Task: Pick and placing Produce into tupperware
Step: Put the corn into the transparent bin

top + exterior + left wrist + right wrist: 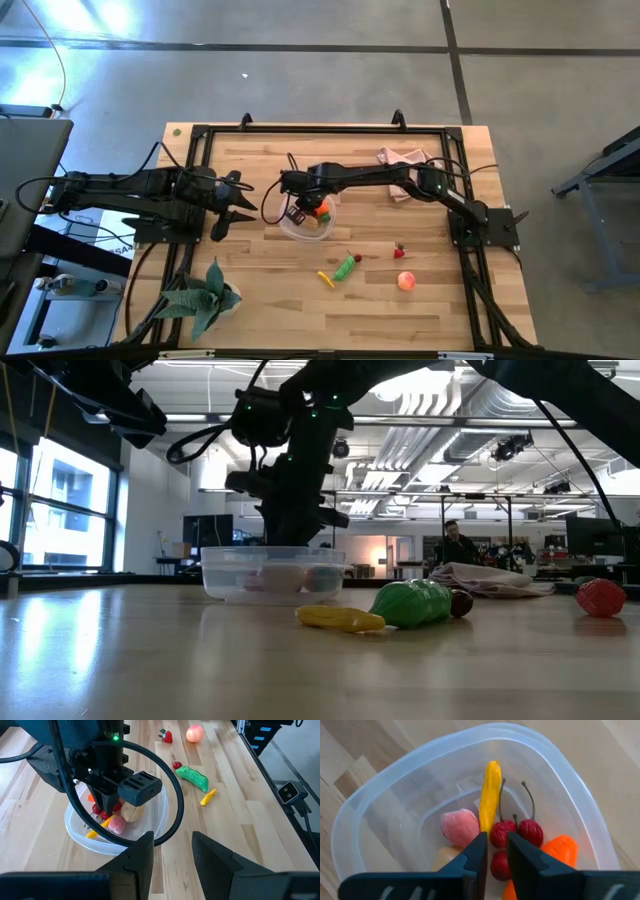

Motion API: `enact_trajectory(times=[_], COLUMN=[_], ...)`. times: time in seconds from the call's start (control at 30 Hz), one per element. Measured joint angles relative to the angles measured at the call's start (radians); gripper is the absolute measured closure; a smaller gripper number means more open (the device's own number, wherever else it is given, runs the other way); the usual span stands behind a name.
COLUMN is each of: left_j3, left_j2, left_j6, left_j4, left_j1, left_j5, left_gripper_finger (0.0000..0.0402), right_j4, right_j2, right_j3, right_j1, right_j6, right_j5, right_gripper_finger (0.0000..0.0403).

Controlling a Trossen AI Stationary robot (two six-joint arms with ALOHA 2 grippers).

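Observation:
The clear round tupperware stands on the table's middle. In it lie a yellow piece, a pink fruit, red cherries, an orange piece and a tan lump. My right gripper points down into the tub from above, its fingers a little apart with nothing between them. On the table lie a green pepper, a yellow piece, a peach fruit and a red berry. My left gripper waits open, left of the tub.
A pink cloth lies at the far right of the table. A green leafy plant stands at the near left corner. There is bare wood between the plant and the loose produce. A person sits in the room behind.

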Motion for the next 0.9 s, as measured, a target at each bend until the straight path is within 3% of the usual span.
enact_trajectory(times=[0.2, 0.47, 0.73, 0.9], left_j3=[0.0, 0.0, 0.0, 0.0], left_j2=[0.0, 0.0, 0.0, 0.0], left_j6=[0.0, 0.0, 0.0, 0.0], left_j4=[0.0, 0.0, 0.0, 0.0], left_j1=[0.0, 0.0, 0.0, 0.0], left_j5=[0.0, 0.0, 0.0, 0.0], left_gripper_finger=[0.0279, 0.0279, 0.0279, 0.0279], right_j4=[-0.141, -0.442, -0.589, -0.513], right_j2=[-0.005, -0.006, -0.048, -0.048], right_j3=[0.104, 0.309, 0.262, 0.262], right_j1=[0.023, 0.113, 0.243, 0.333], right_j6=[0.0, 0.073, 0.289, 0.348], right_j5=[0.025, 0.192, 0.215, 0.19], right_gripper_finger=[0.0341, 0.0341, 0.0341, 0.0341])
